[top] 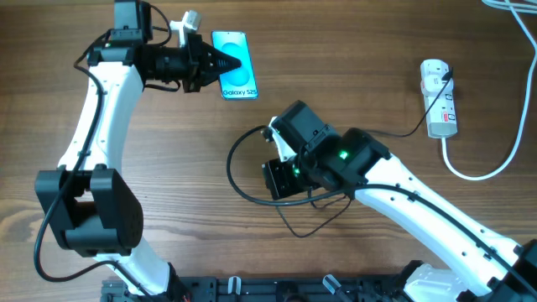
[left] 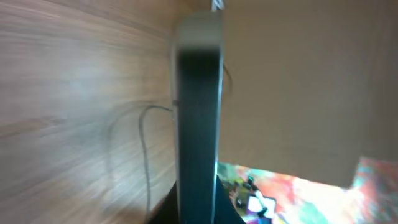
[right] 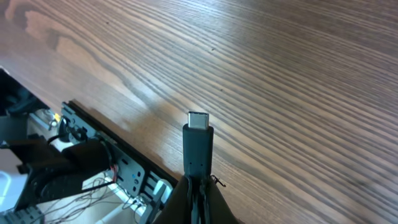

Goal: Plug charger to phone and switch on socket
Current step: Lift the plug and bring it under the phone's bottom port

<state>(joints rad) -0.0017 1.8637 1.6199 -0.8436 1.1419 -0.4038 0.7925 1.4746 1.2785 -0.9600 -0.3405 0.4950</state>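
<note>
Right wrist view showed one right gripper (right: 198, 190) at the bottom centre of the frame, its fingers closed narrowly on the charger (right: 199, 146). One small metal-tipped connector stood clear of the fingertips, above the wooden table (right: 292, 74) and not touching it. One black rail (right: 106, 158) with loose wiring lay in the lower left of that frame.

Overhead, two arms were counted. The right arm (top: 419, 210) reached from the lower right to the centre of the frame. One thin black cable looped on the table below and to the right of its gripper, then ran to the upper right, to the socket (top: 438, 99). One socket was counted, lying flat at the upper right, with one thick white lead (top: 491, 168) curving away below it.

The left arm (top: 92, 109) rose along the left side of the frame. The left gripper (top: 221, 63) was closed on the left edge of the phone (top: 239, 80). One phone was counted, at the upper centre, screen up and cyan-blue. Left wrist view was blurred; it showed one dark slab edge-on at centre frame. Phone and connector were well apart.
</note>
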